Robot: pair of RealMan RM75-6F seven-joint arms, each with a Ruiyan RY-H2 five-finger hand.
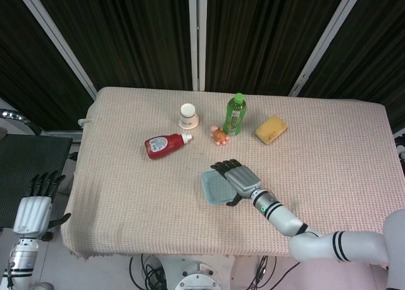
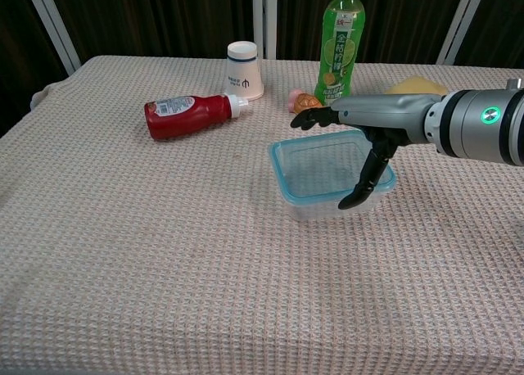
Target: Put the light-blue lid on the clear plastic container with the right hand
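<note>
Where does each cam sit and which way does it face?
Head view: high above the near table edge, looking steeply down on the whole table; shows the right hand with its arm and the left hand hanging off-table.
Chest view: low at the near edge, looking across toward the curtains; only the right hand and forearm show.
Shared: right hand over the container, ketchup, green bottle, white cup.
</note>
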